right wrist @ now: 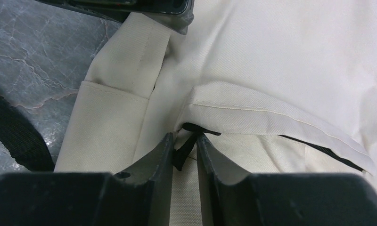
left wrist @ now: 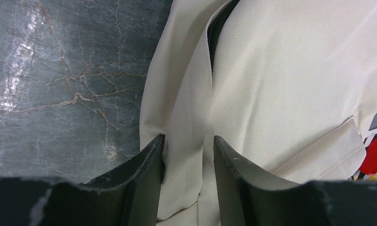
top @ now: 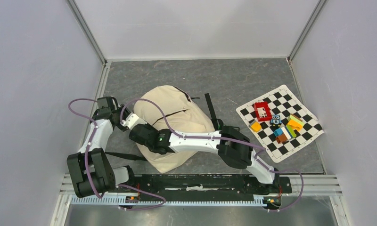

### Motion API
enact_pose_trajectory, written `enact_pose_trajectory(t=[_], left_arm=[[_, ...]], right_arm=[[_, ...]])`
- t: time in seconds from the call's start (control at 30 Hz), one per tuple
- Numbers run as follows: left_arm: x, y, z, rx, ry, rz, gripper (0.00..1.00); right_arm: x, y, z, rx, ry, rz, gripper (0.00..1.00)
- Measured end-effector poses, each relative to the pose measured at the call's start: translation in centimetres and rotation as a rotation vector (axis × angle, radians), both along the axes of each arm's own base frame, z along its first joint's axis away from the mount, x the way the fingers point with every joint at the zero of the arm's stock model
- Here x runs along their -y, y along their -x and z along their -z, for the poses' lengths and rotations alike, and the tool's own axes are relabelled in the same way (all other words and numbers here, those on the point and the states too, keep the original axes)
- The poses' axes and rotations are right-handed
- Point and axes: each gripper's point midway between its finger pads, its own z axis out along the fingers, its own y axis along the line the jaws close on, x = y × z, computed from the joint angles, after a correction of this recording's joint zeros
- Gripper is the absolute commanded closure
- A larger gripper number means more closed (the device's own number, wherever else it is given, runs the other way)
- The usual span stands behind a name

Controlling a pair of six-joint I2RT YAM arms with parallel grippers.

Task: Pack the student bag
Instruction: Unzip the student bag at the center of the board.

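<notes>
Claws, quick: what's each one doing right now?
Left claw: part open, around a fabric fold of the student bag.
Right claw: slightly open around the bag's black zipper pull.

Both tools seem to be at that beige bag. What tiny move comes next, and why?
Probably the right tool should close on the black pull tab to draw it along the zipper, while the left tool steadies the student bag: the toys lie outside on the chequered mat.
</notes>
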Motion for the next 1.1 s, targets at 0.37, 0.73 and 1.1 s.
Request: enact_pose_trajectory(t=[0.37, 0.73, 1.1], left_arm=[[0.0, -0.2, -0.1, 0.009, 0.000, 0.001, 0.52], [0.0, -0.4, -0.2, 0.020, 0.000, 0.003, 0.52], [0.0, -0.4, -0.2, 0.020, 0.001, 0.004, 0.52]], right_arm=[[0.5, -1.3, -0.7, -0.114, -0.124, -0.003, 0.62], [0.3, -2.5, -0.3, -0.226, -0.220, -0.008, 0.60], [0.1, -2.8, -0.2, -0.285, -0.280, -0.006, 0.71]])
